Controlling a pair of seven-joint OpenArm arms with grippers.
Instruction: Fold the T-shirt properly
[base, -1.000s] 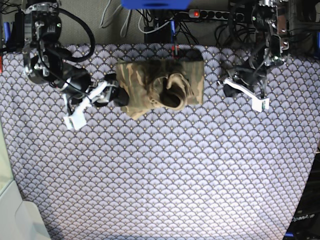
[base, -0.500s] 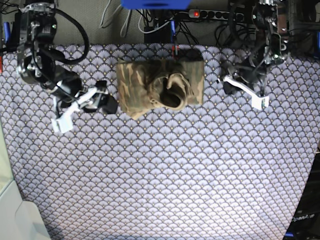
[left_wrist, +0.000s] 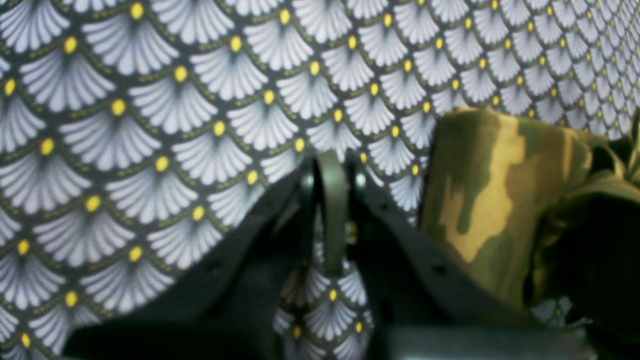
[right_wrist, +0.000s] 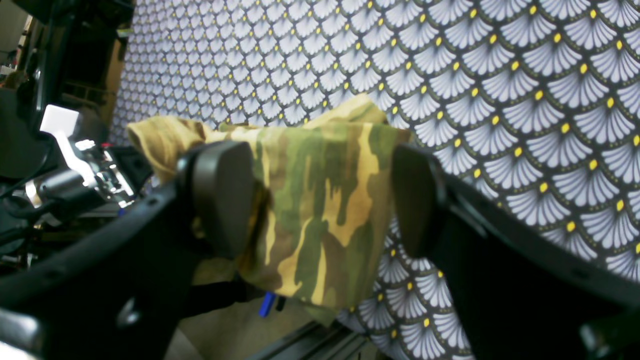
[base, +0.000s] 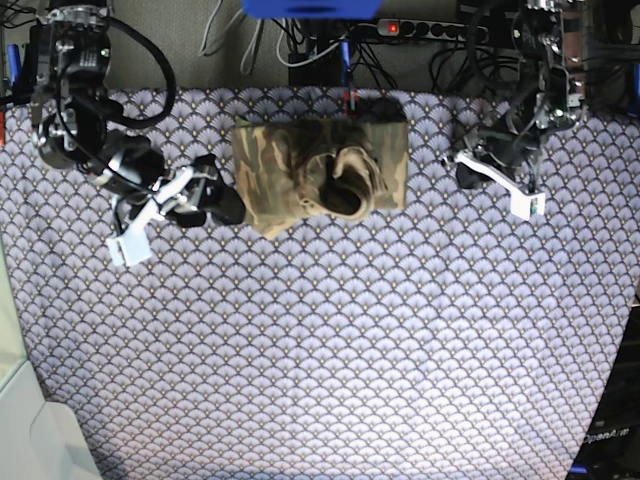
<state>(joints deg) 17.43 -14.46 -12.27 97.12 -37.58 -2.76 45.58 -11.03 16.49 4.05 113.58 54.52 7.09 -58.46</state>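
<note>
Base view, left to right: my right claw (base: 222, 203) sits at the left of the view, jaws spread wide, tips just beside the left edge of the T-shirt (base: 320, 168). Nothing held. In the right wrist view the camouflage cloth (right_wrist: 320, 200) fills the gap between my two pads (right_wrist: 222, 195), not pinched

T-shirt lies at the far middle of the counter (base: 330, 350), on the purple scalloped tablecloth, already bunched into a rough rectangle. One rumpled hump rises near its centre; the lower left corner pokes out at an angle

My left claw (base: 470, 170) at the right of the view, pressed together and empty, standing apart from the shirt's right edge. Left wrist view: closed tips (left_wrist: 330, 200) over tablecloth, shirt edge (left_wrist: 490, 200) to the side

Handling judgement: light, limp, no stiffness; layers will slide over each other and sag when lifted. Not fragile. Tablecloth underneath is also loose cloth, so a deep pinch risks taking both

Best hold, I judge: the left edge or the stray lower left corner, gripping all layers together, shallow, then the hump needs flattening
</note>
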